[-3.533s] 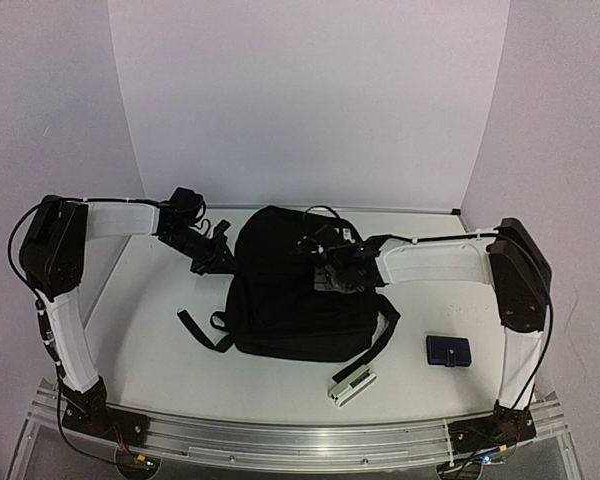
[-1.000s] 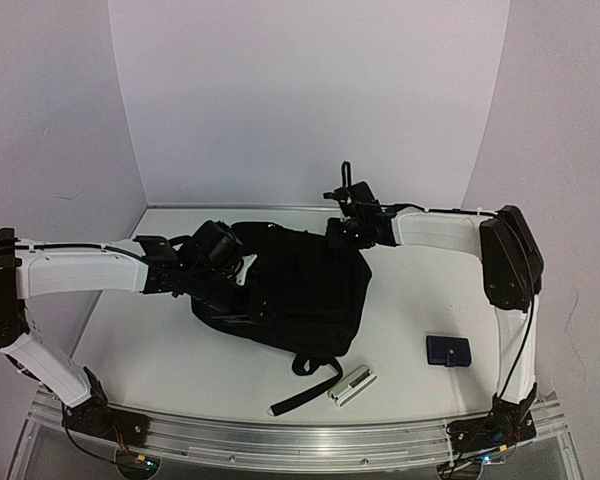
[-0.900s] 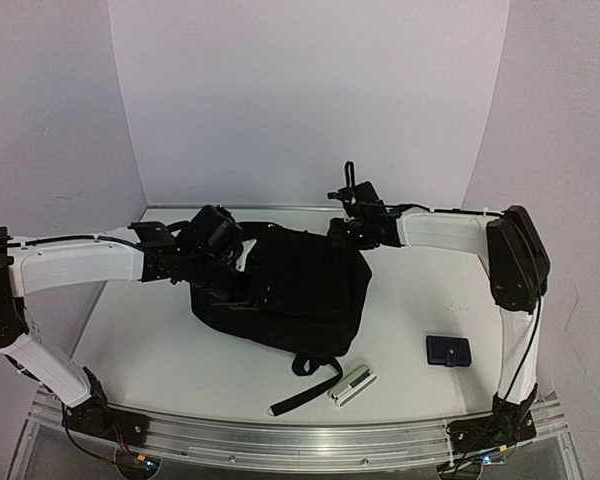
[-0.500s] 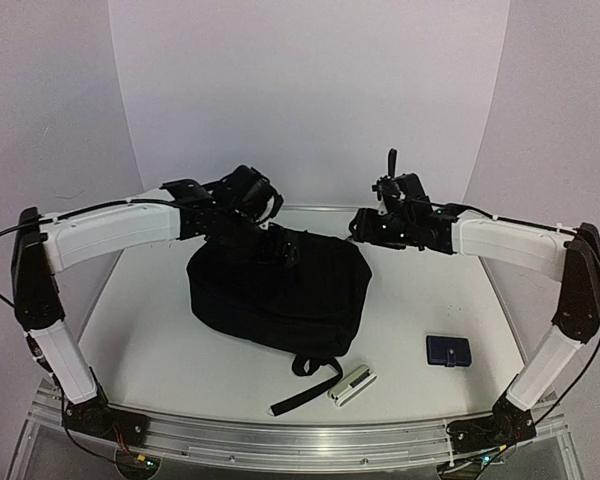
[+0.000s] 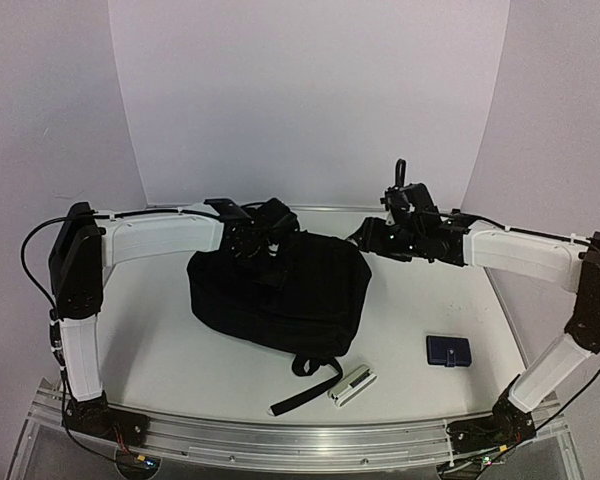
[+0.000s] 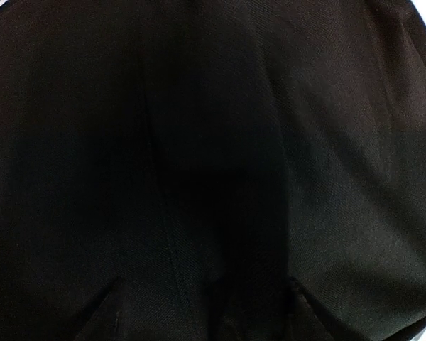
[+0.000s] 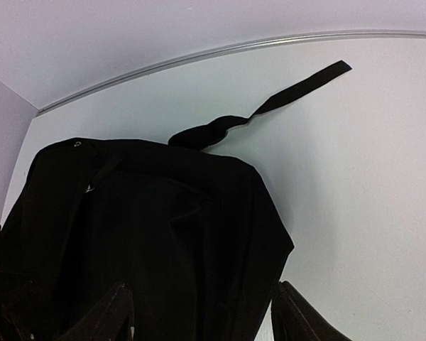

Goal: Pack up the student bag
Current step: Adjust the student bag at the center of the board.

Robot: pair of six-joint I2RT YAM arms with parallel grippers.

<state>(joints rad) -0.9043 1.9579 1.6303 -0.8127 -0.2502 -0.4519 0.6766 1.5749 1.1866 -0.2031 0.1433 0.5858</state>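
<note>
The student bag (image 5: 280,295) is a large black backpack lying in the middle of the table, one strap (image 5: 305,393) trailing toward the front edge. My left gripper (image 5: 270,243) hangs at the bag's far top edge. In the left wrist view black fabric (image 6: 213,142) fills the frame, and the left gripper (image 6: 199,302) has its jaws apart right against the cloth. My right gripper (image 5: 372,238) hovers just off the bag's far right corner. In the right wrist view the right gripper (image 7: 199,320) is open above the bag (image 7: 149,227), with nothing between its fingers.
A small dark-blue pouch (image 5: 448,350) lies at the right of the table. A white and silver oblong item (image 5: 352,384) lies near the front edge, beside the strap. The strap (image 7: 270,106) also shows on bare table in the right wrist view. White walls enclose the back and sides.
The left gripper moved from the bag's left side across to its far top edge. The right gripper drew off to the right, away from the bag. The bag now lies more askew.
</note>
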